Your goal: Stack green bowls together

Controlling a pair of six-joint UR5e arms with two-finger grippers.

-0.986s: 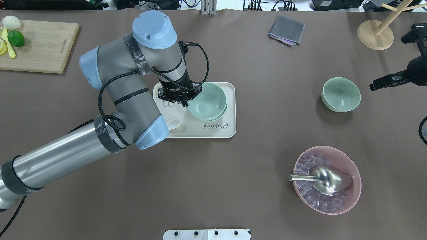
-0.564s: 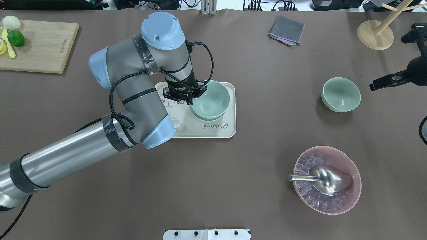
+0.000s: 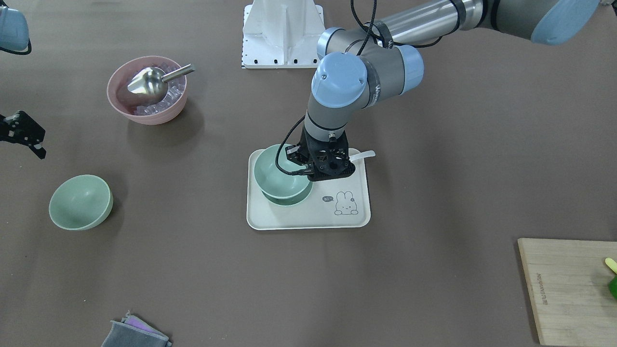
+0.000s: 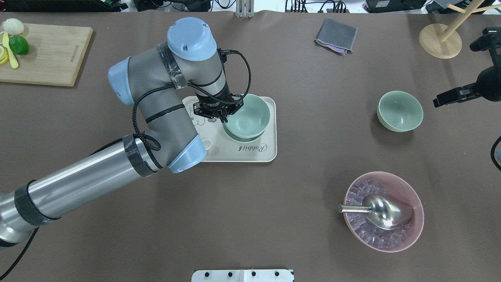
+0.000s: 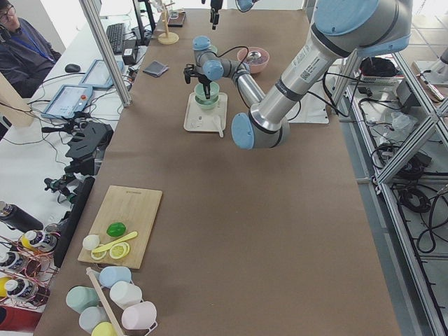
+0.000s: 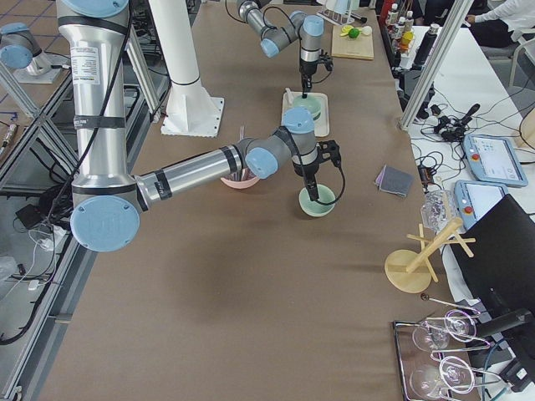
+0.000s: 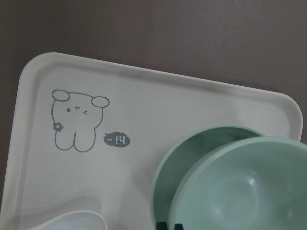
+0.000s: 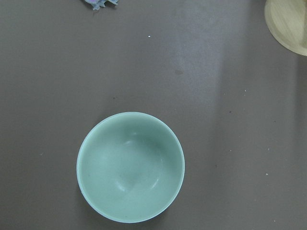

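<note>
Two green bowls are over the cream tray (image 4: 235, 154). My left gripper (image 4: 224, 117) is shut on the rim of the upper bowl (image 4: 250, 115), which is held just above the lower bowl (image 4: 242, 138). The left wrist view shows the held bowl (image 7: 244, 187) overlapping the lower bowl (image 7: 172, 167), with the dark fingertips (image 7: 169, 225) at its rim. A third green bowl (image 4: 400, 111) stands alone on the table at the right. My right gripper (image 4: 440, 101) hovers just right of it, open and empty. The right wrist view shows that bowl (image 8: 130, 166) below with no fingers in sight.
A white spoon (image 4: 205, 145) lies on the tray's near-left corner. A pink bowl with ice and a metal scoop (image 4: 383, 211) stands front right. A cutting board with fruit (image 4: 43, 55) is far left, a grey cloth (image 4: 336, 36) and a wooden stand (image 4: 440, 41) at the back.
My left arm has shifted right and slightly away, carrying the held bowl further over and down toward the lower bowl. The right gripper and third bowl have not moved.
</note>
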